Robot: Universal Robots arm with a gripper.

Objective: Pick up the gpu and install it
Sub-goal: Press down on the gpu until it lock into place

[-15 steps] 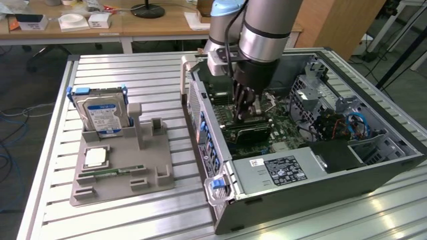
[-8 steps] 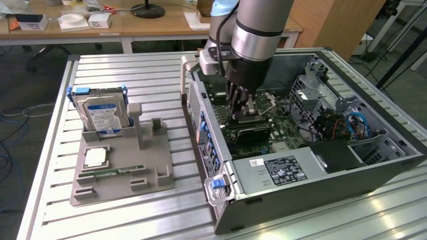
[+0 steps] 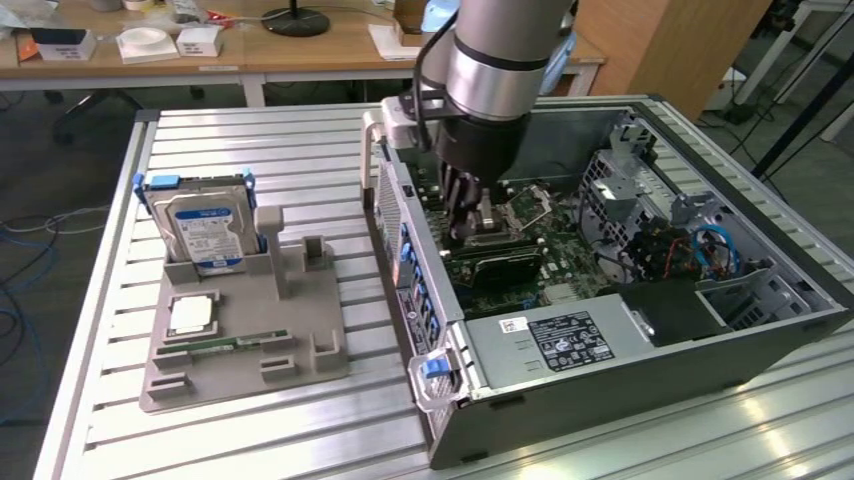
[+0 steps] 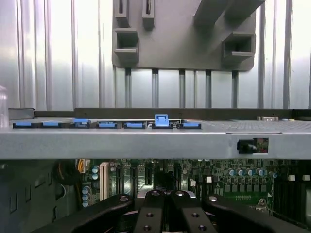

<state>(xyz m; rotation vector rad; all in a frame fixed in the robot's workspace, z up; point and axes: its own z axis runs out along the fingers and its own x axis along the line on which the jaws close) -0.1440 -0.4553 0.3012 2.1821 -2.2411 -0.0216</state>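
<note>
Reaching down into the open case [image 3: 601,390] at centre frame of the exterior view: pincer [image 3: 467,225], low over the motherboard [image 3: 534,250], close to the case's left wall. Seen from the wrist, fingers [image 4: 150,213] pressed together, only a thin dark seam between them; cannot tell whether anything sits in that seam. Gpu, a dark card, seated on the motherboard, just below and to the right of the pincer in the exterior view. Beyond the fingertips in the wrist view, motherboard [image 4: 233,179] with upright slots and small capacitors, then the grey case rim [image 4: 146,143] carrying a row of blue clips [image 4: 161,120].

At left of the exterior view, on the ribbed metal worktop [image 3: 267,140], a grey fixture [image 3: 240,370]. Standing upright at its upper end, a hard drive [image 3: 203,230]. Lying flat nearer the lower end, a square chip [image 3: 191,317] and a memory stick [image 3: 220,343]. Lower centre, inside the case, a power supply [image 3: 561,340] with a black label.
</note>
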